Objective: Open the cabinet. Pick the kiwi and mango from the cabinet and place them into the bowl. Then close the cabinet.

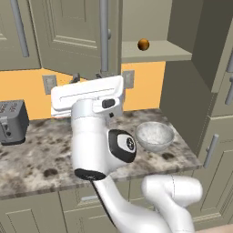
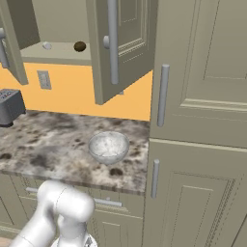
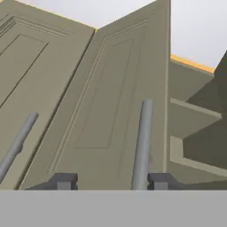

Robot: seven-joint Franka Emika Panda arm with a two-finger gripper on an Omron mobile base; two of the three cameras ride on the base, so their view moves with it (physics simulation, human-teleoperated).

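In the left base view, the dark two-finger tool [image 3: 111, 181] is sitting with jaws parted around the long metal bar handle [image 3: 142, 142] of the grey-beige panelled wall cabinet [image 1: 75, 32]. The small round orange-brown mango [image 1: 143, 44] is resting on the shelf at 1 o'clock, while the speckled whitish bowl [image 1: 155, 135] is standing on the marbled surface [image 1: 36, 154] at 3 o'clock.

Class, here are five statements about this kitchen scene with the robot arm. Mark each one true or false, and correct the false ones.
1. The bowl is empty. True.
2. Both doors of the cabinet are closed. False: both stand open, showing the shelf.
3. The mango sits on the cabinet shelf. True.
4. The kiwi lies in the bowl. False: it is on the shelf inside the cabinet.
5. The gripper is clamped shut on the bar handle. False: in the hand view its fingertips stand apart on either side of the handle's lower end.
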